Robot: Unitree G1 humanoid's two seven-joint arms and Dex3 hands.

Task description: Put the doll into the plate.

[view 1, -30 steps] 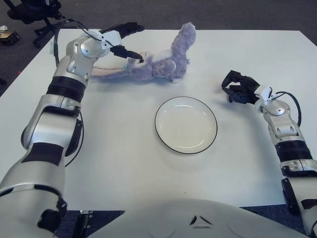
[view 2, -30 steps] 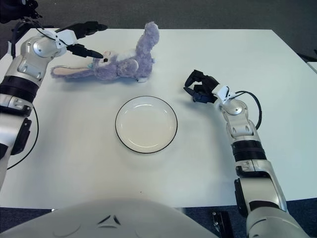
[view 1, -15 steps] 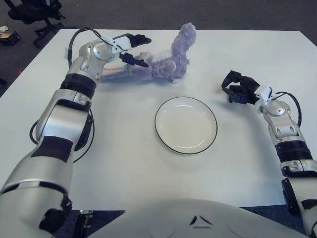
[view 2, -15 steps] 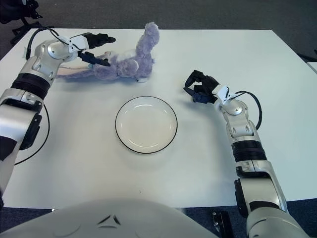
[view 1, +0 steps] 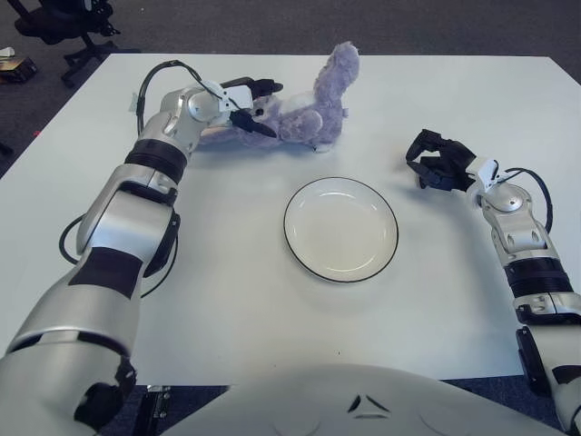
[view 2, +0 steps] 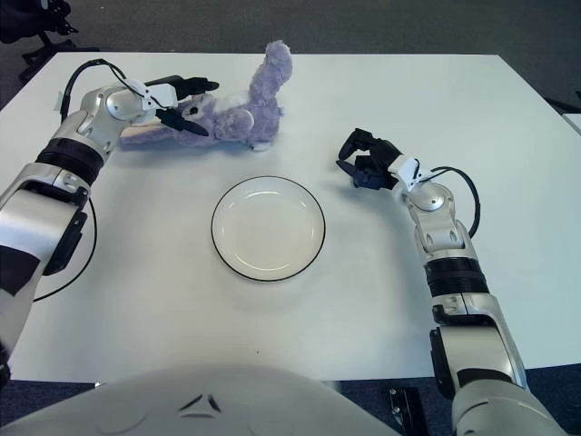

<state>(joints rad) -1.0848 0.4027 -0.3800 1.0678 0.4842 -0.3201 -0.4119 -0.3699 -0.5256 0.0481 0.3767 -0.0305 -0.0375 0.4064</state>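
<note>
Grasp step: left hand fingers spread astride doll, unclamped, at 11 o'clock of plate. Next: clamp, lift. Right hand curled, empty, 2 o'clock of plate.

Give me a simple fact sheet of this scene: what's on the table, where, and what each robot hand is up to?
doll: purple plush toy, lying on the white table beyond the plate
plate: white with dark rim, mid-table, nothing on it
left hand: at the doll's left end, fingers spread around it, not closed
right hand: right of the plate, fingers curled, holding nothing
task status: doll not yet in plate
</note>
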